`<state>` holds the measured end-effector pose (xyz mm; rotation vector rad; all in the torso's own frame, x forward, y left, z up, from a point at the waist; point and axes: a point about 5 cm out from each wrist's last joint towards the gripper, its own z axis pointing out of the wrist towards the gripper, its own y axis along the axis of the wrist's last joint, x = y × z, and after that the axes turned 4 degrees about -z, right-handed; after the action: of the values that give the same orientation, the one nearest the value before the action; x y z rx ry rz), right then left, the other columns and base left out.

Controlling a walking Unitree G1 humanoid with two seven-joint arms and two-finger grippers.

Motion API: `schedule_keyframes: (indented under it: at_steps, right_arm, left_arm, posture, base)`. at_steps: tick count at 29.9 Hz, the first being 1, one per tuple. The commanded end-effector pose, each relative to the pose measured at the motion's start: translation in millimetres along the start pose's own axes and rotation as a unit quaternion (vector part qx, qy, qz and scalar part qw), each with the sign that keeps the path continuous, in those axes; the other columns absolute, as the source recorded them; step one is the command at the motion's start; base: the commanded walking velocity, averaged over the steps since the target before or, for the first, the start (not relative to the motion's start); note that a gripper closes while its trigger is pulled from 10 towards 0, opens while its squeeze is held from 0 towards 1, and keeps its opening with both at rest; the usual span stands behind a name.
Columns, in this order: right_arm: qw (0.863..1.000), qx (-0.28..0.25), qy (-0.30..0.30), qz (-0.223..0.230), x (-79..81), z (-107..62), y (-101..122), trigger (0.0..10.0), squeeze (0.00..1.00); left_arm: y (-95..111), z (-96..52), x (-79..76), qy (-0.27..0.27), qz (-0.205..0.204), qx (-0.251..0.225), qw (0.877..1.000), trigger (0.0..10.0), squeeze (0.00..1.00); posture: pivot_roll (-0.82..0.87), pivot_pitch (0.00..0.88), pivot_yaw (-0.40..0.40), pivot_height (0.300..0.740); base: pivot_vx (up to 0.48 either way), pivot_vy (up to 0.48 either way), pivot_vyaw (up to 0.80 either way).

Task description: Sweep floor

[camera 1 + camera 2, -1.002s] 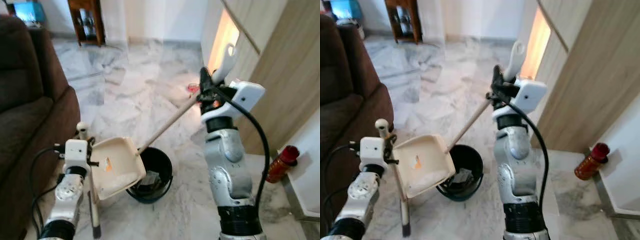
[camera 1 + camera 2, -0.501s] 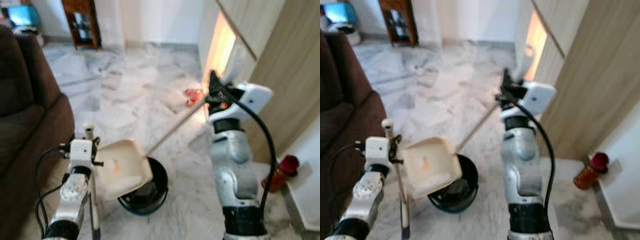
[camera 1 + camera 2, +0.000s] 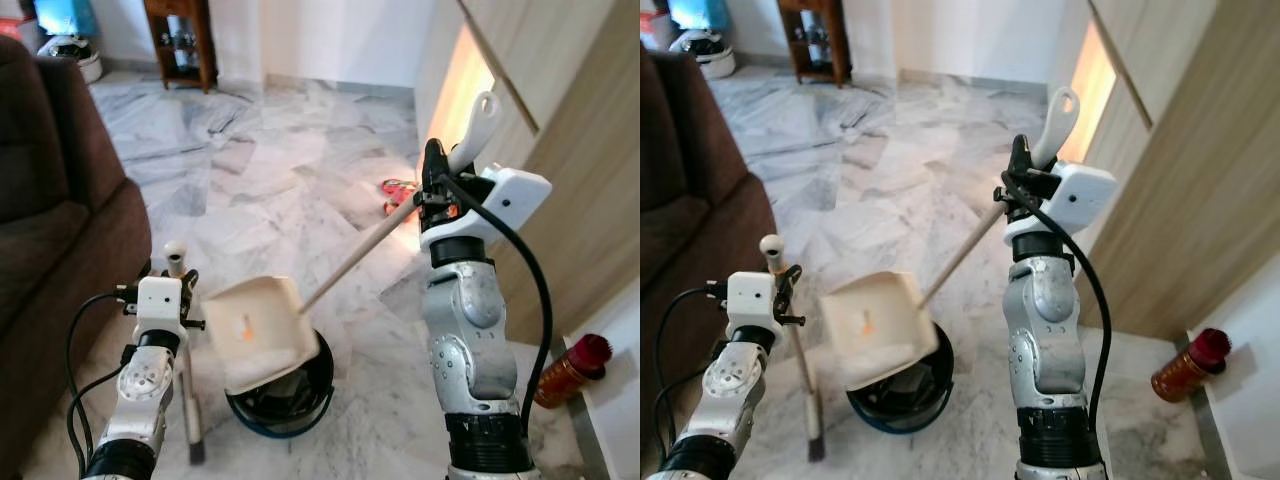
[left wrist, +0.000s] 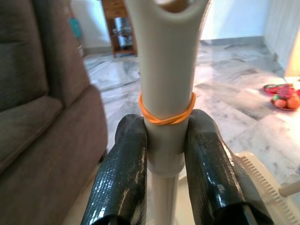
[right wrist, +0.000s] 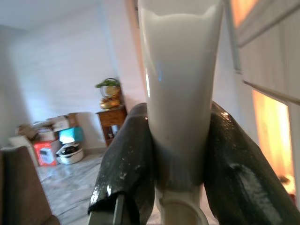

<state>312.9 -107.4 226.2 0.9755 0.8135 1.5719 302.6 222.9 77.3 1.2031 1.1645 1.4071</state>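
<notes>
Sofa: the brown sofa (image 3: 50,230) walls in the robot's left side, so free room lies forward and to the right.
Left gripper: the left gripper (image 4: 161,154) has its fingers (image 4: 124,173) closed tight on the broom handle (image 4: 164,93), just under an orange rubber band (image 4: 165,112).
Broom: the broom (image 3: 800,350) stands almost upright, its long axis vertical, head down on the marble floor (image 3: 260,190) just left of the bin.
Dustpan: the cream dustpan (image 3: 258,330) hangs tilted over the black bin (image 3: 285,395), its mouth facing left, away from the bin's opening.
Key relation: the dustpan's long handle (image 3: 360,255) runs up and to the right from the pan to the right gripper (image 5: 173,164), so the right arm governs the tilt.
Right gripper: its fingers (image 5: 129,159) are clamped on the handle's white upper end.
Right edge: a wooden cabinet (image 3: 590,150) stands close beside the right arm; a red bottle (image 3: 568,368) sits low near it.
Judgement: emptying doesn't look under way; the mouth would likely have to turn to the bin first.
</notes>
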Motion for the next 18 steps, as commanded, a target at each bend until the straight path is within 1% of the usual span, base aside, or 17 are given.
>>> schedule_keyframes:
  at_steps: [1, 4, 5, 7, 10, 12, 13, 15, 17, 18]
  right_arm:
    - [0.999, -0.036, -0.001, 0.014, 3.1, 2.6, 12, 10.0, 0.00]
    - [0.999, -0.041, -0.005, 0.005, 2.1, 2.5, 13, 10.0, 0.00]
    - [0.999, -0.051, -0.004, -0.009, 2.4, 2.1, 14, 10.0, 0.00]
    - [0.998, -0.054, -0.002, -0.013, 3.2, 1.9, 15, 10.0, 0.00]
    - [0.998, -0.061, 0.013, -0.033, 7.5, -0.2, 14, 10.0, 0.00]
    - [0.995, -0.068, 0.032, -0.060, 13.5, -3.7, 13, 10.0, 0.00]
    - [0.995, -0.068, 0.032, -0.060, 13.5, -3.7, 13, 10.0, 0.00]
    - [0.993, -0.074, 0.053, -0.080, 19.8, -7.9, 11, 10.0, 0.00]
    - [0.991, -0.078, 0.058, -0.087, 21.7, -9.3, 10, 10.0, 0.00]
    - [0.989, -0.084, 0.068, -0.100, 24.8, -12.5, 8, 10.0, 0.00]
  left_arm:
    - [9, 4.0, -1.4, -0.005, 0.002, -0.024, 1.000, 10.0, 0.00]
    - [10, 4.1, -1.6, -0.004, 0.002, -0.025, 1.000, 10.0, 0.00]
    - [10, 4.1, -1.6, -0.004, 0.001, -0.026, 1.000, 10.0, 0.00]
    - [10, 4.2, -1.7, -0.004, 0.001, -0.026, 1.000, 10.0, 0.00]
    - [9, 3.8, -1.8, -0.005, 0.001, -0.025, 1.000, 10.0, 0.00]
    - [9, 3.6, -2.3, -0.005, 0.000, -0.025, 1.000, 10.0, 0.00]
    - [9, 3.6, -2.3, -0.005, 0.000, -0.025, 1.000, 10.0, 0.00]
    - [9, 3.5, -2.4, -0.005, -0.001, -0.026, 1.000, 10.0, 0.00]
    - [9, 3.5, -2.5, -0.006, -0.001, -0.025, 1.000, 10.0, 0.00]
    - [9, 3.5, -3.0, -0.006, -0.001, -0.026, 1.000, 10.0, 0.00]
  posture:
    - [0.14, 0.000, -0.030, 0.740]
    - [0.14, 0.000, -0.031, 0.740]
    - [0.14, 0.000, -0.031, 0.740]
    - [0.14, 0.000, -0.031, 0.740]
    - [0.14, 0.000, -0.031, 0.740]
    - [0.14, 0.000, -0.032, 0.740]
    - [0.14, 0.000, -0.032, 0.740]
    - [0.14, 0.000, -0.031, 0.740]
    - [0.14, 0.000, -0.031, 0.740]
    - [0.14, 0.000, -0.030, 0.740]
  base:
    - [0.000, 0.000, 0.00]
    - [0.000, 0.000, 0.00]
    - [0.000, 0.000, 0.00]
    - [0.000, 0.000, 0.00]
    - [0.000, 0.000, 0.00]
    - [0.000, 0.000, 0.00]
    - [0.000, 0.000, 0.00]
    - [0.000, 0.000, 0.00]
    - [0.000, 0.000, 0.00]
    - [0.000, 0.000, 0.00]
